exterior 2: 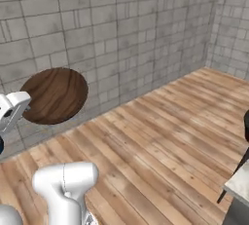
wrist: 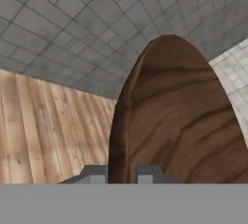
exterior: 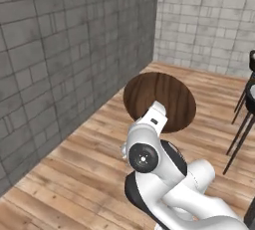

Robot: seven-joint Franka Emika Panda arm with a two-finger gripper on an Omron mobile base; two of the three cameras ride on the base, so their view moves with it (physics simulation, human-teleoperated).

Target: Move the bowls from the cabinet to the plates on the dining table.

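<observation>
- The dark brown wooden bowl (wrist: 179, 116) is carried in the air, turned on edge, its rim pinched between the jaws at about six o'clock of the hand view.
- The gripper (wrist: 122, 173) is closed almost fully on that thin rim, one fingertip on each face of the wall.
- In the left base view the wooden bowl (exterior: 159, 101) is seen at twelve o'clock of the wrist, over the plank floor (exterior: 74, 174) and near the grey brick wall (exterior: 60, 50).
- In the right base view the bowl (exterior 2: 54, 95) hangs at nine o'clock, in front of the brick wall.
- The bowl is judged stiff, fairly light and smooth; being wide and shallow, it may pivot in an edge grip.
- The rim is judged the only practical hold; a gentle, level set-down would be called for.
- A black stool (exterior: 246, 104) is seen at three o'clock.
</observation>
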